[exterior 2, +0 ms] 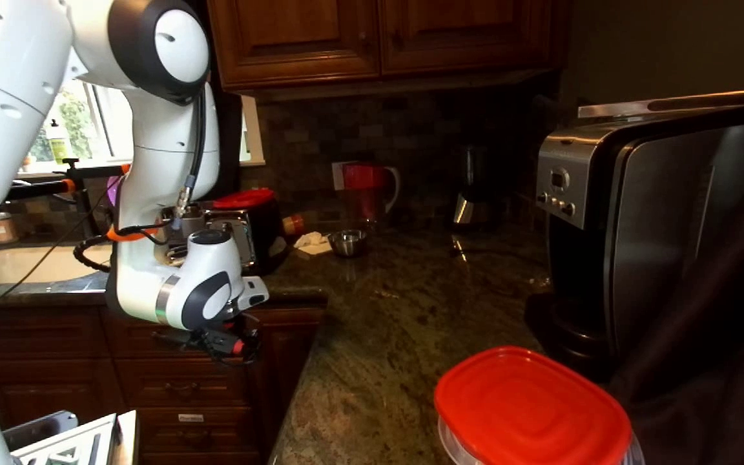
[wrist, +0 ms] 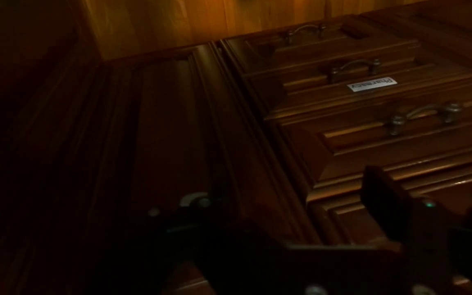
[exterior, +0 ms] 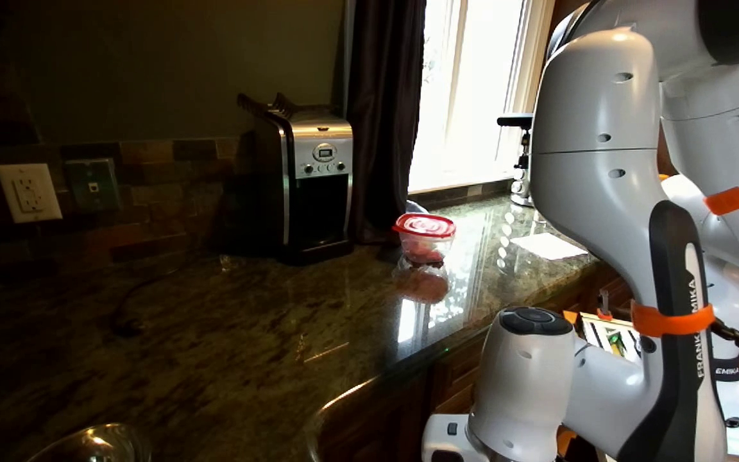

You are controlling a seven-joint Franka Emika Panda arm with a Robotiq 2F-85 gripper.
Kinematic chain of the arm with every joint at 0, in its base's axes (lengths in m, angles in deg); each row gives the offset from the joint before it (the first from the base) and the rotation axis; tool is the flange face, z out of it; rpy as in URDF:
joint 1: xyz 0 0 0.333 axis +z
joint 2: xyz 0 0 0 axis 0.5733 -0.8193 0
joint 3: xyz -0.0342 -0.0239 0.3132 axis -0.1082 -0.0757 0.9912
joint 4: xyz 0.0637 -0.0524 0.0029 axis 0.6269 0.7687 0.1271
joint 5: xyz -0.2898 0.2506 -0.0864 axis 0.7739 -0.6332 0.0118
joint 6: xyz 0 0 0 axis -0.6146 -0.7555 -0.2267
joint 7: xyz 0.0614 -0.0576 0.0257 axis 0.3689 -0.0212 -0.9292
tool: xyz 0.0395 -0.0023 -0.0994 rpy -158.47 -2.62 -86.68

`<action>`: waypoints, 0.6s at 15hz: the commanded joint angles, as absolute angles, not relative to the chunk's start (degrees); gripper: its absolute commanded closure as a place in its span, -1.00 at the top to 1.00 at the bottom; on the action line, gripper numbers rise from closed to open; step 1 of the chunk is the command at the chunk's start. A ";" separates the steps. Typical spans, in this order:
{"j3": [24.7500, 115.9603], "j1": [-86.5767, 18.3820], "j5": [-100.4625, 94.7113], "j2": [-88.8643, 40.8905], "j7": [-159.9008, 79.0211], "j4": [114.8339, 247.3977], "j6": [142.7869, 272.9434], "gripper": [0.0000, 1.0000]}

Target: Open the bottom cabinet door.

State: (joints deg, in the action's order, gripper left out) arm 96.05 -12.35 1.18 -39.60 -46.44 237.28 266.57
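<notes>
Towering above fingers (wrist: 383, 200), arm (exterior 2: 162, 148) is filling side of both exterior views. Drawers (wrist: 355, 123) are facing fingers. Narrow cabinet door (wrist: 170, 123), beside drawers, is standing closed ahead of fingers, left in wrist view. Coffee maker (exterior 2: 659, 200) is sitting well apart from fingers. Fingers are standing wide apart, holding nothing, partly lost in dark. "Pharmacy" label (wrist: 372, 84) is showing on drawer beyond fingers.

Shadow partly hides the cabinet door (wrist: 166, 123), and in an exterior view a bowl (exterior: 92, 444) is cropped.
</notes>
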 commanded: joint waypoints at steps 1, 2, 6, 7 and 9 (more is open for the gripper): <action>94.05 -9.67 3.14 -44.15 -50.19 232.14 266.66 1.00; 94.03 -9.68 3.53 -45.12 -51.12 231.19 267.63 1.00; 91.75 -6.77 3.35 -47.26 -53.71 227.82 271.28 1.00; 90.92 -5.58 3.14 -47.78 -54.36 227.08 272.83 1.00; 88.67 -2.39 2.31 -48.57 -55.95 225.72 274.89 1.00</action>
State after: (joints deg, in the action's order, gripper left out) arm 92.02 -6.93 2.26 -46.10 -54.17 228.21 271.51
